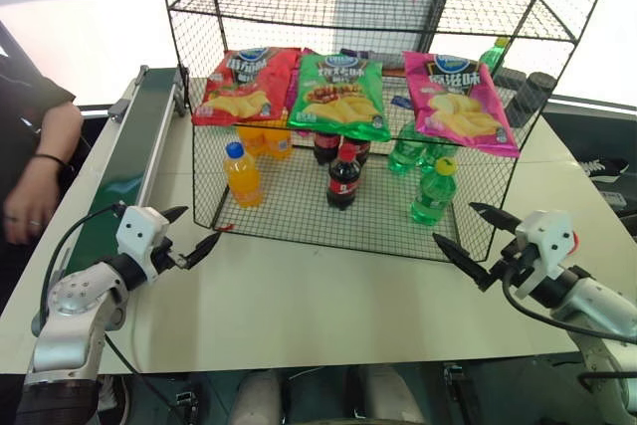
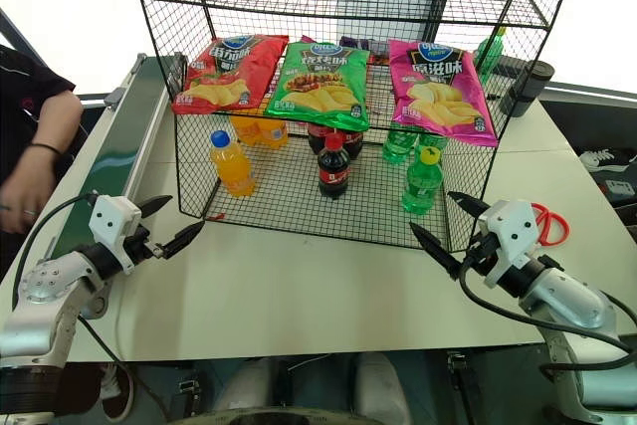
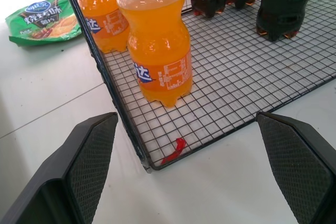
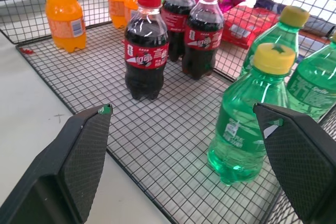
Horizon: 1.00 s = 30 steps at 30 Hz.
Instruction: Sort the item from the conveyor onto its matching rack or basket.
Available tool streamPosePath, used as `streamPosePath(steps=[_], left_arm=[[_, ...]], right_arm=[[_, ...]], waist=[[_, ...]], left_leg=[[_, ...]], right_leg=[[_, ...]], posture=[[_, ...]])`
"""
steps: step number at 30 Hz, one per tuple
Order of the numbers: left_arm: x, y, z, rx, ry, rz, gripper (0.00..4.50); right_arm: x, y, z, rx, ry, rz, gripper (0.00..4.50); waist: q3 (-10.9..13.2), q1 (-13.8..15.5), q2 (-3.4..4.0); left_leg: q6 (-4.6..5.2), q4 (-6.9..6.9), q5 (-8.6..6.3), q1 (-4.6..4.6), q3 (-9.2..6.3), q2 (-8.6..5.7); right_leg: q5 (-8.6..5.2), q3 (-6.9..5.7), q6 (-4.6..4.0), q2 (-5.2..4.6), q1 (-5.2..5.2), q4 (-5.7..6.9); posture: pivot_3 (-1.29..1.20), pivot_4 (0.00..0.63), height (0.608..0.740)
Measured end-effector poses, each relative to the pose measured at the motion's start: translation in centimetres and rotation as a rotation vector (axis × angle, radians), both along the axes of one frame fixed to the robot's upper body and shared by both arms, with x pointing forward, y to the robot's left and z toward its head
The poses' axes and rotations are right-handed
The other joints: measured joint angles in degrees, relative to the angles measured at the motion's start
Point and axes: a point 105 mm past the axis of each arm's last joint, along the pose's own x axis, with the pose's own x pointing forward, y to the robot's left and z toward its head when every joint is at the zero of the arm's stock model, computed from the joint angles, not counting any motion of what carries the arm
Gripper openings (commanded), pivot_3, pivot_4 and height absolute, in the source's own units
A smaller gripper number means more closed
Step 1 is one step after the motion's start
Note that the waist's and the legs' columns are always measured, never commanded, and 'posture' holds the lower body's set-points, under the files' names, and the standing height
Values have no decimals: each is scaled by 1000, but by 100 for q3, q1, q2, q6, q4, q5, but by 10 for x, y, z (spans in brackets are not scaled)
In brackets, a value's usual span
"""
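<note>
Green soda bottle stands on the rack tray; left gripper and right gripper hover nearby, spread, empty.

a pale table carries everything here. the big black wire rack stands on it toward twelve o'clock, its flat mesh bottom tray resting straight on the tabletop. along the table's nine o'clock edge runs the dark-green conveyor with grey side rails. a pair of red-handled scissors lies at about three o'clock, near the table's edge. in the left wrist view a green snack bag lies flat on the tabletop just outside the rack's side wall.
</note>
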Motion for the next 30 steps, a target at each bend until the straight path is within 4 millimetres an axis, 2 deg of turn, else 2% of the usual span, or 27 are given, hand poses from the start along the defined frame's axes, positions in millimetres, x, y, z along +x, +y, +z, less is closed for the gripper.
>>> streamPosePath(steps=[10,18,30], left_arm=[[2,2,-1,-2,1,5,4500],[6,-6,0,-9,-7,-16,4500],[8,-6,-2,-10,-2,-16,4500]], right_arm=[[4,3,5,1,-22,7,4472],[5,5,2,3,-14,11,4472],[0,3,-7,8,19,-6,4472]], waist=[[0,2,0],[0,0,0],[0,-1,0]], left_leg=[[0,-1,0,-1,0,0],[0,-1,0,-2,0,-1],[0,-1,0,-3,0,-1]], right_leg=[[0,0,0,-1,-1,-1],[0,0,0,-2,-2,-1],[0,0,0,-3,-2,-2]], posture=[[0,150,740],[0,150,740],[0,150,740]])
